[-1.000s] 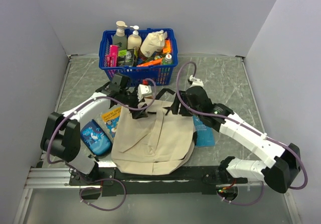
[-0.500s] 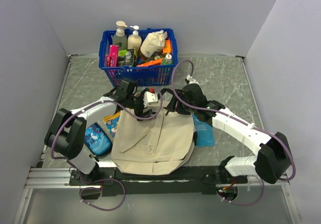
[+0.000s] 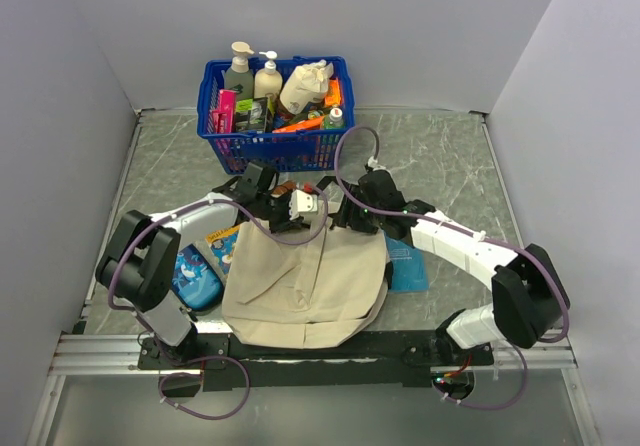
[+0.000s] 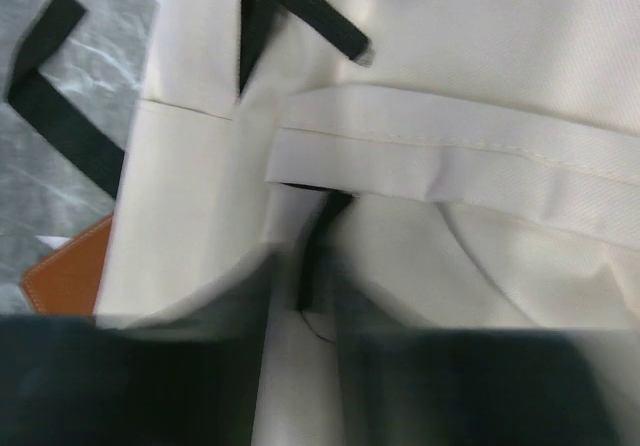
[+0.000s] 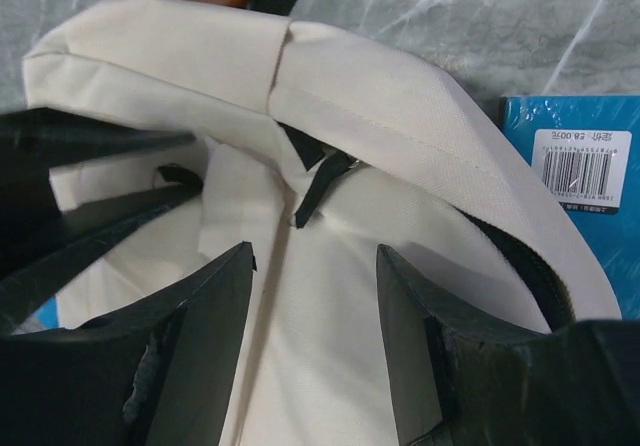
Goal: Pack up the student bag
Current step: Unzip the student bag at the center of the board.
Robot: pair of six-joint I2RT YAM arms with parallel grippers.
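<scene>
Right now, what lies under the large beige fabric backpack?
A flat teal book with a barcode label pokes out from under the beige fabric backpack's right edge. Whatever else lies beneath is hidden by the fabric.

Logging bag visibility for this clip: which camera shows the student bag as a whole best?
Top external. It shows nearly the whole student bag lying flat, front straps included. The left wrist view gives only a close, partly blurred patch of its cream fabric. The right wrist view shows just its rounded top edge up close.
</scene>
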